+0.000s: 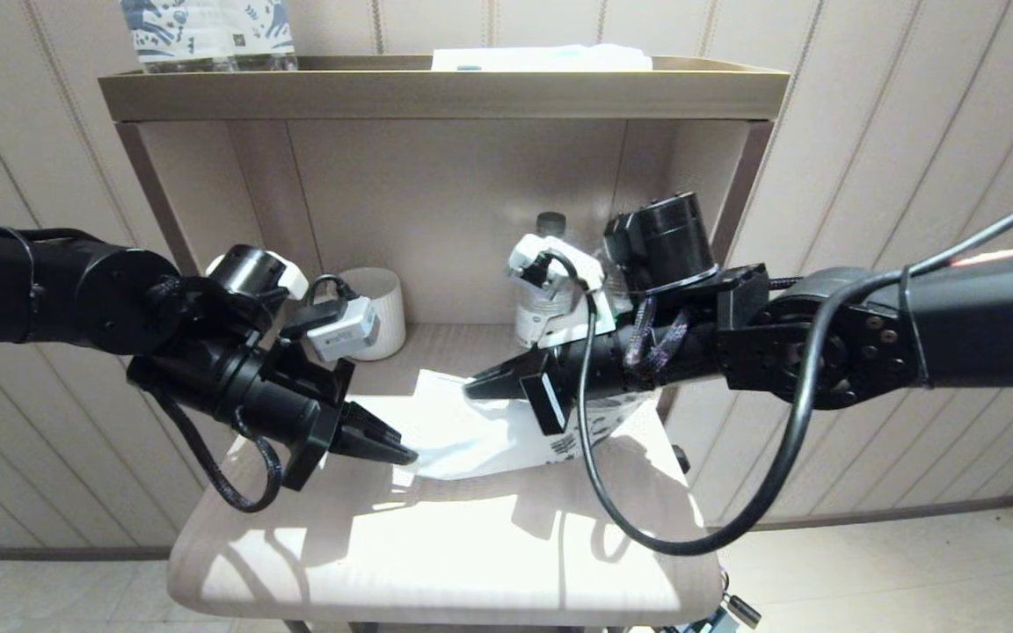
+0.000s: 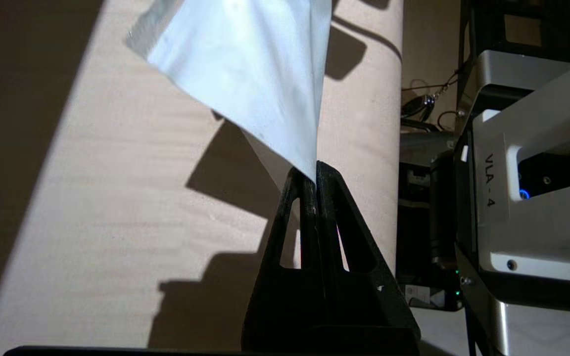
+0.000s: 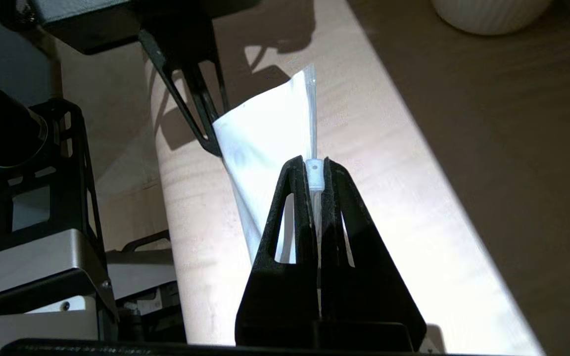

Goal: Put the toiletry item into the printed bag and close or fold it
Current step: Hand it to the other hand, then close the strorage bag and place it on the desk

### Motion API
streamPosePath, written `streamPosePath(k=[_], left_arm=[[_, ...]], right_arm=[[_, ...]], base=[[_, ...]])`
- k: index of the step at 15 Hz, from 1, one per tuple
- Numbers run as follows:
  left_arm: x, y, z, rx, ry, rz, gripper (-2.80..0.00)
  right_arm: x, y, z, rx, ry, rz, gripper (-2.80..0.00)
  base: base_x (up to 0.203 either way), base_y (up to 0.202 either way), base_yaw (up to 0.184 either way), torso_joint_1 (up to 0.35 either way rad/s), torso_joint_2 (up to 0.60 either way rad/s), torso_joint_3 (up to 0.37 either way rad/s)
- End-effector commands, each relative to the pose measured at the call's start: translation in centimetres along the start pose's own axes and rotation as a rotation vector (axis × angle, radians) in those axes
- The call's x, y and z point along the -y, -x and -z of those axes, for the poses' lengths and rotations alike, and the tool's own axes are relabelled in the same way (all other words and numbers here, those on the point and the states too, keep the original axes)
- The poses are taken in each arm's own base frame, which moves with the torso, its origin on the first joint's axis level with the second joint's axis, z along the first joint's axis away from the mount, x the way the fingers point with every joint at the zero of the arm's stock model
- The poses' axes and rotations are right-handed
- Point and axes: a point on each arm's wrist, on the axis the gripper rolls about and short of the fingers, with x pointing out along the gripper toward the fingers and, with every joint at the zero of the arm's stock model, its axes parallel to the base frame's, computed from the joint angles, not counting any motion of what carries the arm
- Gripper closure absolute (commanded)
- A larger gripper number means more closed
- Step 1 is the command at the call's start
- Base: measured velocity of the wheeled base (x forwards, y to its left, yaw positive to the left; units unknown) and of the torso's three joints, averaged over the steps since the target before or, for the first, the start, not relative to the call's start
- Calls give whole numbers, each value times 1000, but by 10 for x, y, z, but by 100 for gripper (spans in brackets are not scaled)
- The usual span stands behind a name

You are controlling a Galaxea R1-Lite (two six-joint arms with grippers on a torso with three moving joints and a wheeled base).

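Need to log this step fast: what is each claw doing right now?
Left claw: closed on a corner of the printed bag.
Right claw: closed on the bag's edge.

This looks like a hotel or guest room. Padded beige wall panels with vertical seams line the walls, and a pale wooden shelf unit stands against them. Its top holds blue-patterned wrapped bottles and a folded white cloth; the niche below holds a ribbed white cup and 2 water bottles, typical guest amenities.
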Motion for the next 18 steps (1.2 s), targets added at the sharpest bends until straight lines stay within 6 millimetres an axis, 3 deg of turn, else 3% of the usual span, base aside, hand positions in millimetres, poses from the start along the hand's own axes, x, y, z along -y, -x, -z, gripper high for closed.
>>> streamPosePath(k=[1,11,18], left_arm=[[1,0,0,2,-3,6,0],[0,2,-3,7,-8,-1,0],[-18,39,-20,76,178,56,0]], right_arm=[[2,11,-1,7,-1,16,0],[1,12,2,0,-5,13,0],[-2,7,-4,14,11,-2,0]], base=[[0,0,0,0,0,0],[0,0,0,0,0,0],[0,0,0,0,0,0]])
